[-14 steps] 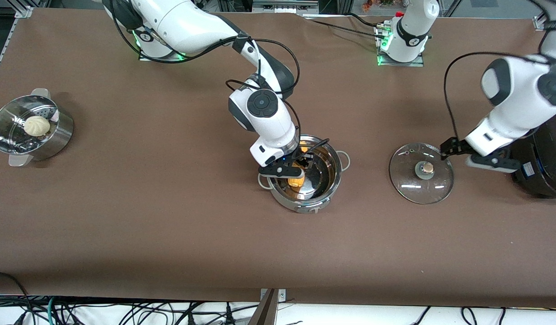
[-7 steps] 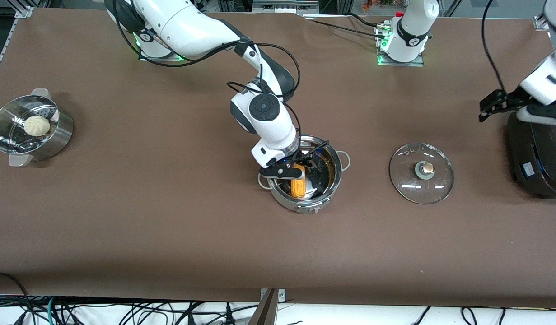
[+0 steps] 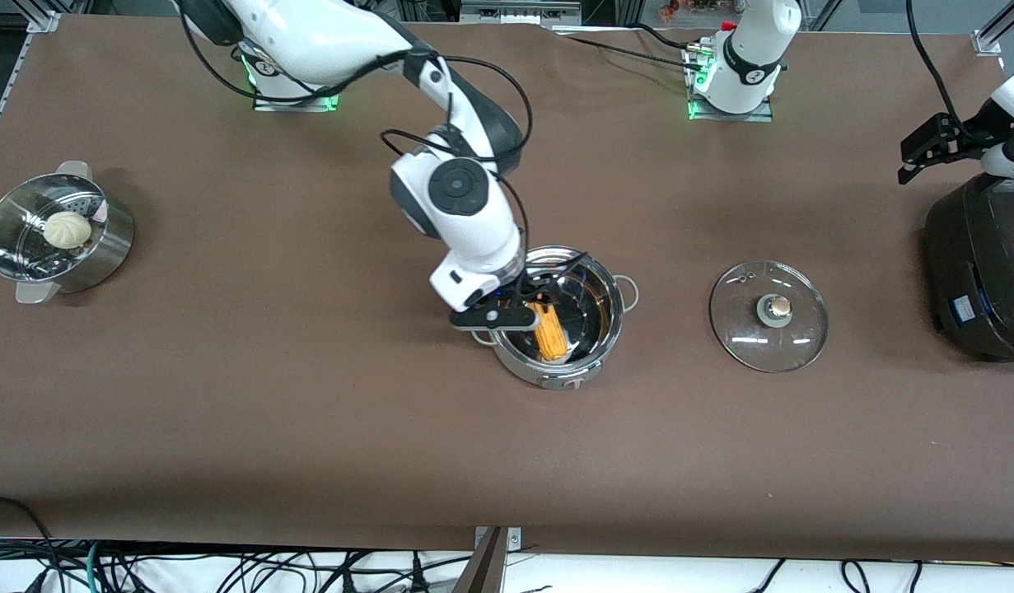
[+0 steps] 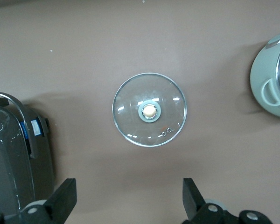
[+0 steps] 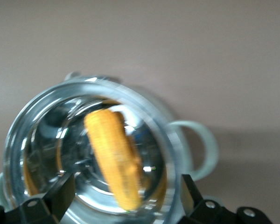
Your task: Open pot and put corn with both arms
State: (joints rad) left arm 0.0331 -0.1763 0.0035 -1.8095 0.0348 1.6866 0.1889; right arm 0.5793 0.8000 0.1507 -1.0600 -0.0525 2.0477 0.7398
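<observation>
The steel pot (image 3: 593,350) stands open in the middle of the table, and the yellow-orange corn (image 3: 549,331) lies inside it on the bottom. Its glass lid (image 3: 768,315) with the tan knob lies flat on the table beside the pot, toward the left arm's end. My right gripper (image 3: 530,301) is open and empty just above the pot's rim; its wrist view shows the corn (image 5: 114,156) free between the spread fingers, inside the pot (image 5: 172,144). My left gripper (image 3: 927,152) is open and empty, high over the black cooker's edge; its wrist view shows the lid (image 4: 149,109) below.
A large black cooker (image 3: 980,272) stands at the left arm's end of the table. A perforated steamer basket (image 3: 95,255) with a white bun (image 3: 67,229) stands at the right arm's end. Brown table surface lies around the pot.
My right gripper has let go of the corn, which now lies in the pot, and has risen and drawn back. My left gripper left the lid and rose over the cooker.
</observation>
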